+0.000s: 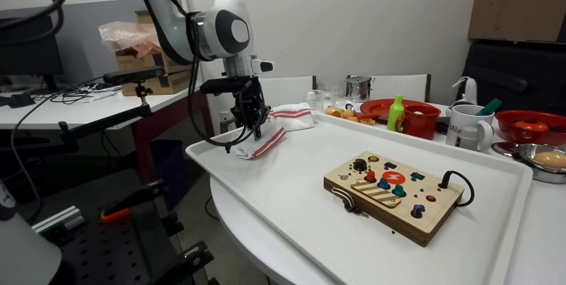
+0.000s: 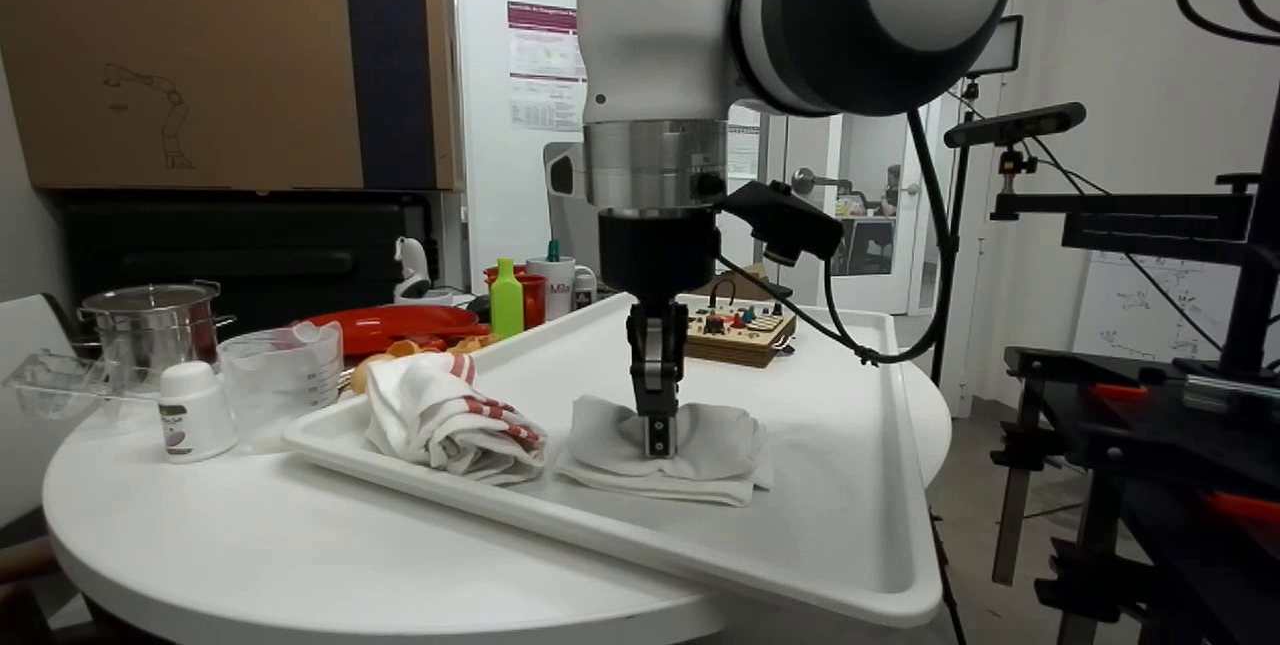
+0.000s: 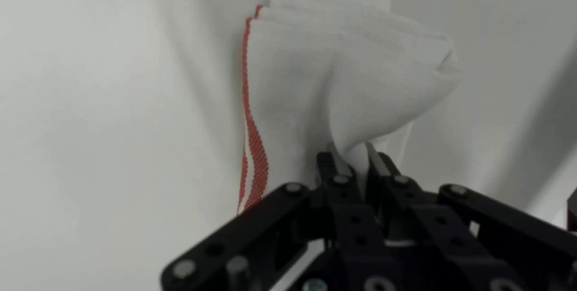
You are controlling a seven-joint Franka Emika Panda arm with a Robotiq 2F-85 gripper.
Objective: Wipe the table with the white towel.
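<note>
The table is a large white tray-like top with a raised rim (image 1: pixel 283 188); its bare surface also shows in an exterior view (image 2: pixel 840 495). The white towel (image 1: pixel 269 142), folded flat with red stripes, lies on it near one corner, also in an exterior view (image 2: pixel 715 440). My gripper (image 2: pixel 658 440) points straight down at the towel, also in an exterior view (image 1: pixel 257 134). In the wrist view, the fingers (image 3: pixel 354 160) are closed on a pinched fold of the towel (image 3: pixel 288 74). The rest of the towel spreads out on the tabletop.
A second red-striped cloth (image 2: pixel 440 425) lies bunched beside the towel at the rim, also in an exterior view (image 1: pixel 294 119). A wooden toy board (image 1: pixel 389 192) with knobs sits on the tray. A green bottle (image 1: pixel 395 112), red mug (image 1: pixel 420 121) and white mug (image 1: pixel 464 126) stand beyond the rim.
</note>
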